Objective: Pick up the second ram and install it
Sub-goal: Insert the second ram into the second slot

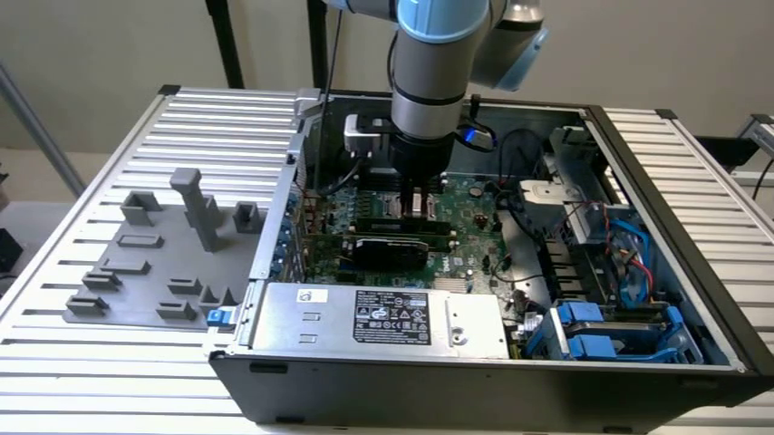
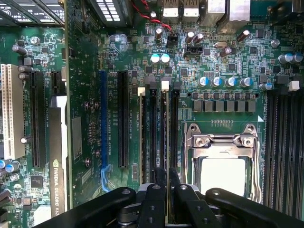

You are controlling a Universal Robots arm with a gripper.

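Wrist view, fingers (image 2: pixel 167 190) pinching thin green second ram (image 2: pixel 166 142)

I see an open black metal computer case (image 1: pixel 677 272) sitting on a ribbed aluminium slat table (image 1: pixel 85 145). Inside it a green motherboard (image 2: pixel 85 71) carries a black expansion card (image 1: pixel 387 249), a silver processor socket frame (image 2: pixel 223 142) and blue-topped capacitors (image 2: pixel 223 81). A grey power supply box (image 1: pixel 375 317) lies along the case's front edge. A grey plastic fixture tray (image 1: pixel 158 263) rests near the table's edge at the exterior view's left.
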